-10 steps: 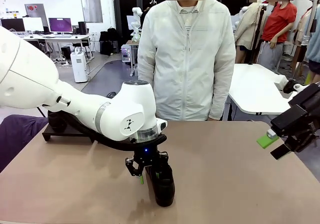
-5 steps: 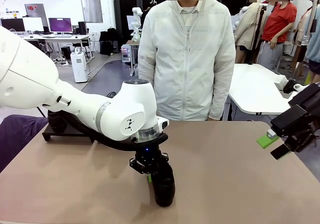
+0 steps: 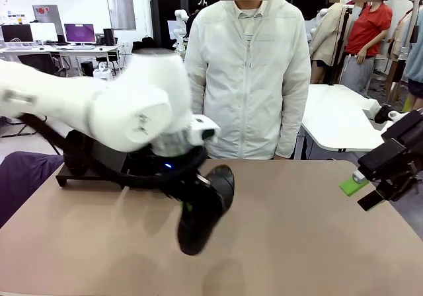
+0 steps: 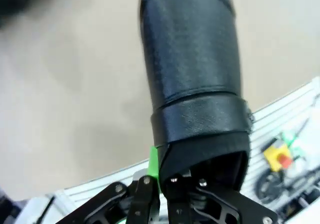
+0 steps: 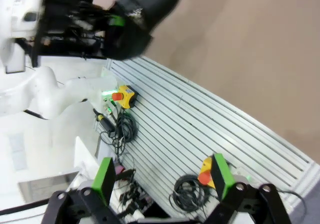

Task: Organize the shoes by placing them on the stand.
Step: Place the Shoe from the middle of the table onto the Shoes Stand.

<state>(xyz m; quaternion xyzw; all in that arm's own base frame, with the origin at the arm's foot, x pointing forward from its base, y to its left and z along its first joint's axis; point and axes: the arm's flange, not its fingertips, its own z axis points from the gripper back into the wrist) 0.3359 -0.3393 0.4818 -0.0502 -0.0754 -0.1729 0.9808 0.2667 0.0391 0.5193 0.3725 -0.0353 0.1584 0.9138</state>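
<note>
One black shiny shoe (image 3: 206,207) hangs tilted above the middle of the table, toe pointing away from me. My left gripper (image 3: 189,202) is shut on the rim of its opening, and the arm is blurred with motion. In the left wrist view the shoe (image 4: 192,69) stretches away from the gripper (image 4: 162,169), with one green pad (image 4: 153,163) pressed against the outside of the collar. The black stand (image 3: 82,172) sits at the far left of the table, partly hidden behind the arm. My right gripper (image 3: 365,191) hovers open at the right edge. Seen from the right wrist, its fingers (image 5: 104,178) stand wide apart.
A person in a white jacket (image 3: 248,78) stands at the far edge of the brown table (image 3: 310,243). A purple cloth (image 3: 20,177) lies off the table's left side. A white table (image 3: 337,114) stands behind on the right.
My left gripper closed on the shoe's collar and lifted it off the table, swinging it up and back. The right arm has not moved.
</note>
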